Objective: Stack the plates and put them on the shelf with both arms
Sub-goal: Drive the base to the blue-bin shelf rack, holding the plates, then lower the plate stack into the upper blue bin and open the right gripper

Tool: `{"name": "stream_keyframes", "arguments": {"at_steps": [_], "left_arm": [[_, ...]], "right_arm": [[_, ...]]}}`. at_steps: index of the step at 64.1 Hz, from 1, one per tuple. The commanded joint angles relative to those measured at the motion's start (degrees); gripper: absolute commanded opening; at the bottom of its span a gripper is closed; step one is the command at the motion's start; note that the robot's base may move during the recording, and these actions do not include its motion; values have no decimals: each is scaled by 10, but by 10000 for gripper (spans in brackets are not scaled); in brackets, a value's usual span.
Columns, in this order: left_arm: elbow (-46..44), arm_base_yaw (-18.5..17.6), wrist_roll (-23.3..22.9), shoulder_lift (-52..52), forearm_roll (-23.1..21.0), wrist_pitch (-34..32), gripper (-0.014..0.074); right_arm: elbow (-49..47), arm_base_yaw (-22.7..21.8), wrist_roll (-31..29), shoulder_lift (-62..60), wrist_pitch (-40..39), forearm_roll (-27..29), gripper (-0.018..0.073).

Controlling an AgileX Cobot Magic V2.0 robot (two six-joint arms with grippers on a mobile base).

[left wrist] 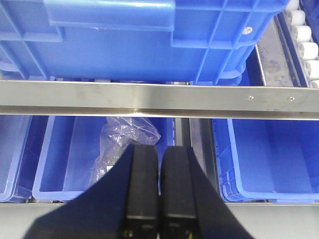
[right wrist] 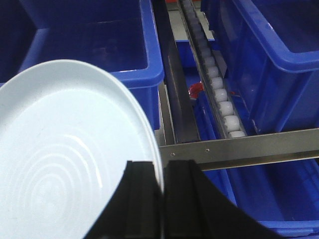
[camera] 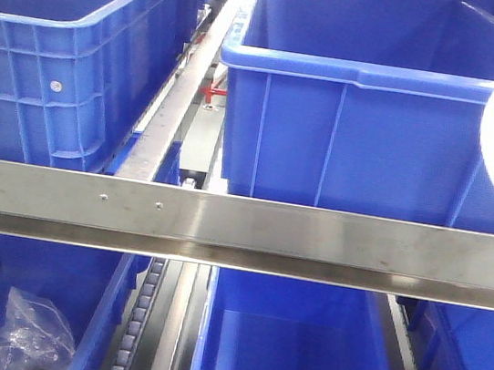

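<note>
Above the shelf [camera: 241, 224] rail, one plate [right wrist: 70, 164] hangs in the right gripper [right wrist: 162, 196]; the left gripper [left wrist: 160, 191] carries nothing.

Two blue crates [camera: 368, 110] sit on the tier above the rail in the front view, and three more show below it, one holding a crumpled clear bag [camera: 27, 338]. Between the upper crates runs a narrow roller track [right wrist: 214, 79], the only open lane there. Only one plate is visible, tilted on edge at the right of the rail, its rim pinched between the right fingers. Facing the rail, the left fingers are pressed together with no gap.
</note>
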Motion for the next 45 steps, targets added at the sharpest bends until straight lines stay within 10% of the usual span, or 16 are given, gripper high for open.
{"name": "stream_keyframes", "arguments": {"at_steps": [1,45], "left_arm": [[-17,1,-4,0,1,-41,82],[-17,1,-4,0,1,-41,82]], "right_arm": [[-18,-3,-2,2,-67,-3,48],[-327,17,-1,359,-137,21,48]]}}
